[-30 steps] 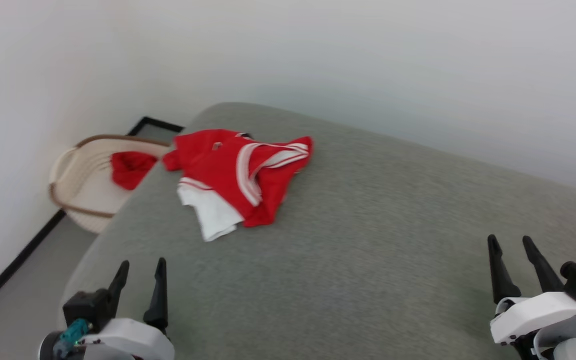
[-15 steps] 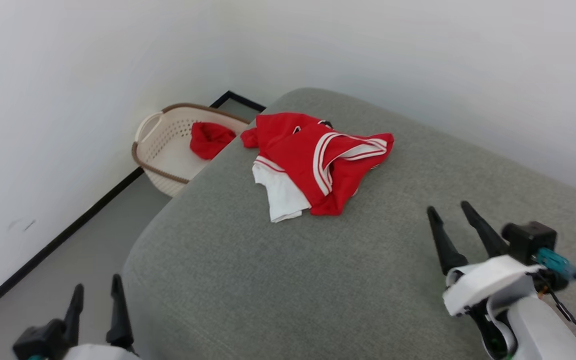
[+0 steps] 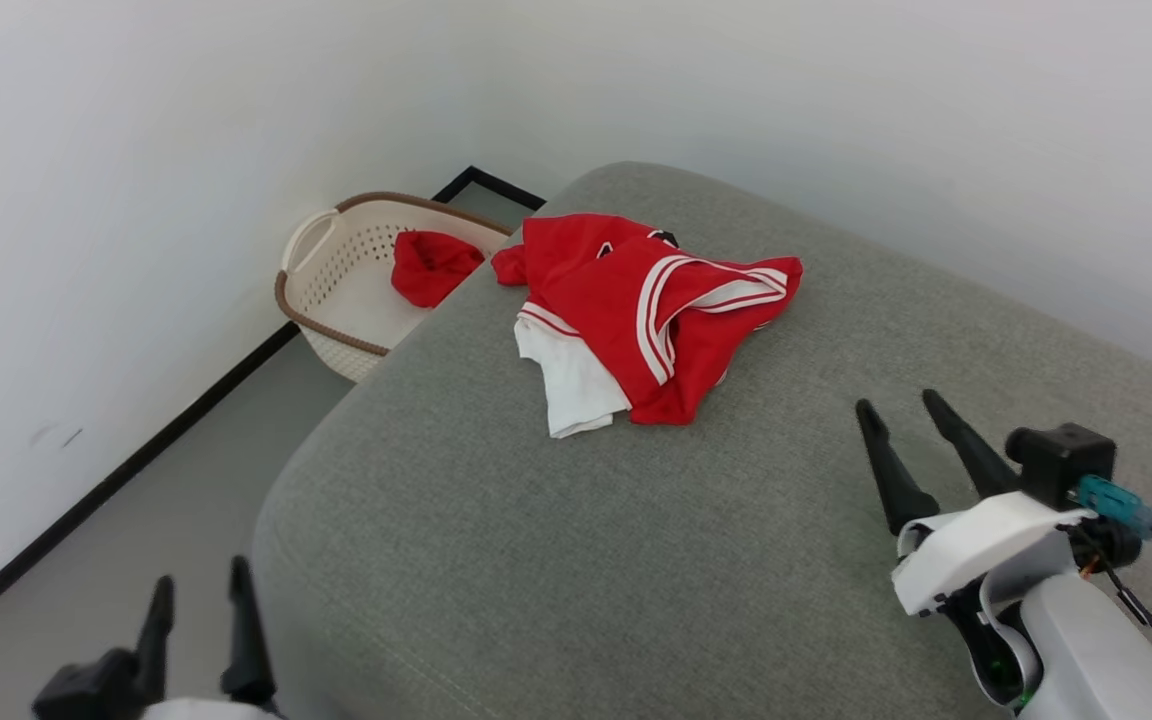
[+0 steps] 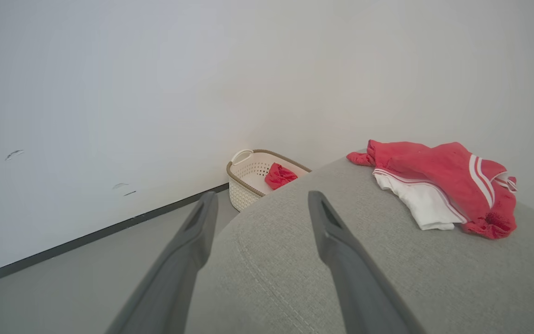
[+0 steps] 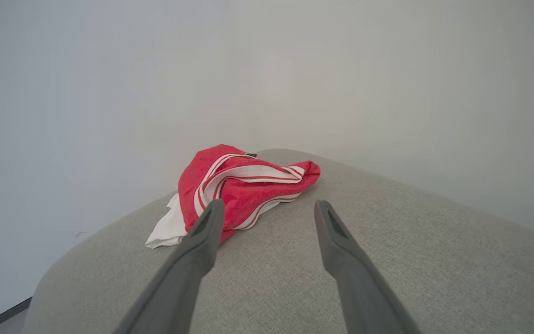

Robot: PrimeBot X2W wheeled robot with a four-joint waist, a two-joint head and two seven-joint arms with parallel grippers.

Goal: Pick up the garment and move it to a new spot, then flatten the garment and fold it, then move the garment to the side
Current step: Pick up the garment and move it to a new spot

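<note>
The garment (image 3: 636,310) is a red jersey with a white sleeve and red-and-white striped trim, lying crumpled near the far left end of the grey cushion (image 3: 716,520). It also shows in the left wrist view (image 4: 438,185) and the right wrist view (image 5: 239,188). My right gripper (image 3: 898,402) hovers open over the cushion, well short of the garment and to its right. My left gripper (image 3: 201,585) is open at the lower left, off the cushion's left edge above the floor. Nothing is between either pair of fingers.
A cream laundry basket (image 3: 336,290) with a brown rim stands on the floor by the wall corner, left of the cushion, holding a small plain red cloth (image 3: 433,265). White walls close in behind. Grey floor (image 3: 136,540) runs along the cushion's left side.
The head view has swung left, so everything has shifted right in the picture. The right gripper sits at the same height over the cushion. The garment lies as before.
</note>
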